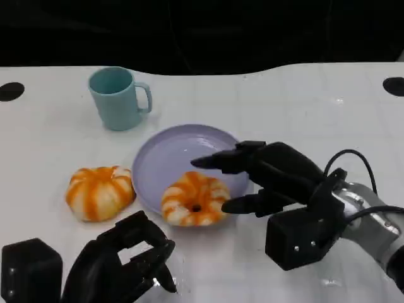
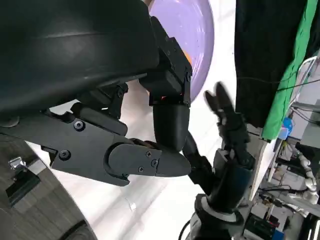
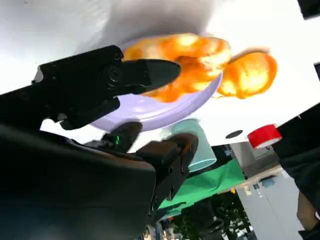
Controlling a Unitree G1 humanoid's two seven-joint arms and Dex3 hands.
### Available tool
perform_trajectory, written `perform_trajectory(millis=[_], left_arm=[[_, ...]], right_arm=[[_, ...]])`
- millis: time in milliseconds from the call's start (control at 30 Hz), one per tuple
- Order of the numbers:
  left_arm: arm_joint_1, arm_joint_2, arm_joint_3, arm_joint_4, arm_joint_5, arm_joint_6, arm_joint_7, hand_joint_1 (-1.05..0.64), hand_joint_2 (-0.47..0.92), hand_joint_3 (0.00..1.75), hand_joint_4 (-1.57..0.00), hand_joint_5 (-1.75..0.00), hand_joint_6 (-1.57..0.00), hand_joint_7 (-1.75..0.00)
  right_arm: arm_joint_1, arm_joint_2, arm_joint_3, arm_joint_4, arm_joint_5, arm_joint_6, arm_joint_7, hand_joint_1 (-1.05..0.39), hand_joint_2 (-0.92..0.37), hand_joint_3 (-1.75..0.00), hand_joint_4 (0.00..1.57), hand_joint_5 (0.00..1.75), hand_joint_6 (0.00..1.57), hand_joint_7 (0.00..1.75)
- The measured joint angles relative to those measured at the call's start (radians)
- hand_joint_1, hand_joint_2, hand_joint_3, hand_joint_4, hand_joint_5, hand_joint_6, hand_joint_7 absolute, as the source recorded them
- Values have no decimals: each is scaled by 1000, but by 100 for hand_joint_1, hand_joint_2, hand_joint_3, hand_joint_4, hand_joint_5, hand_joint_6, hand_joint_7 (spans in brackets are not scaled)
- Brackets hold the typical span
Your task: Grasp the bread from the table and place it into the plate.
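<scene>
Head view: a ring-shaped orange-and-white bread (image 1: 195, 199) lies on the near rim of a lavender plate (image 1: 183, 154), partly over its edge, on a white surface (image 1: 297, 107). The right robot hand (image 1: 252, 180) hangs just beside the bread with its fingers apart, one fingertip above the plate and another low at the bread's right side; it holds nothing. A second, rounder bread (image 1: 100, 192) sits on the surface left of the plate, apart from it. A teal mug (image 1: 118, 98) stands upright beyond the plate, its handle to the right. The left robot hand (image 1: 129, 262) is held above the table at the near edge, fingers curled inward with nothing in them.

Left wrist view: the left robot hand (image 2: 150, 145) shows close up as a black shell and bent fingers, empty. Past it are part of the plate (image 2: 192, 35) and the right robot hand (image 2: 225, 112) with fingers spread.

Right wrist view: the fingers (image 3: 130, 75) of the right robot hand reach over the plate (image 3: 150, 112), one tip close to the ring bread (image 3: 195, 57), whether touching it cannot be told. The second bread (image 3: 250, 75) lies beside the plate, the mug (image 3: 200, 145) past the plate and a red roll of tape (image 3: 263, 136) farther off
</scene>
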Motion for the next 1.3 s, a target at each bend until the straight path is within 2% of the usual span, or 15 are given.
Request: perform_trajectory(millis=[100,267,667,867,1000,1067,1100,1167,1233,1300], left_arm=[[0,0,0,0,0,0,0,-56,92,27,-75,-175,-66,-155],[0,0,0,0,0,0,0,-56,92,27,-75,-175,-65,-156],[-2,0,0,4,6,-8,0,-55,92,28,-75,-175,-61,-156],[-2,-1,0,7,7,-10,0,-55,92,28,-75,-175,-62,-155],[-2,-1,-1,7,7,-10,0,-55,92,29,-74,-175,-63,-156],[-2,-1,-1,7,8,-10,1,-56,92,29,-74,-175,-63,-157],[-2,-1,-1,7,8,-10,1,-56,92,29,-73,-175,-63,-157],[-3,-1,-2,7,8,-10,1,-55,92,29,-73,-175,-62,-157],[-3,-2,-1,7,5,-11,1,-55,92,29,-73,-175,-62,-158],[-3,-1,1,9,5,-11,1,-55,92,28,-74,-175,-63,-159]], right_arm=[[20,-1,-8,-49,32,26,65,-73,-92,-33,0,4,5,0],[55,-14,-37,-138,95,57,165,-75,-92,-33,0,4,6,1],[127,-66,-107,-356,180,115,283,-75,-92,-33,1,5,6,2],[188,-124,-142,-459,197,129,322,-76,-92,-34,9,10,11,4],[255,-158,-182,-530,225,158,341,-72,-92,-35,25,20,25,11],[295,-170,-205,-566,250,167,344,-71,-92,-35,28,23,28,12],[310,-174,-215,-579,256,173,345,-68,-92,-35,39,29,37,16],[342,-178,-241,-598,285,172,345,-64,-92,-34,49,36,46,20],[383,-185,-271,-601,328,147,344,-61,-92,-34,46,66,56,22],[424,-190,-292,-602,368,132,345,-60,-92,-33,47,85,65,26]])
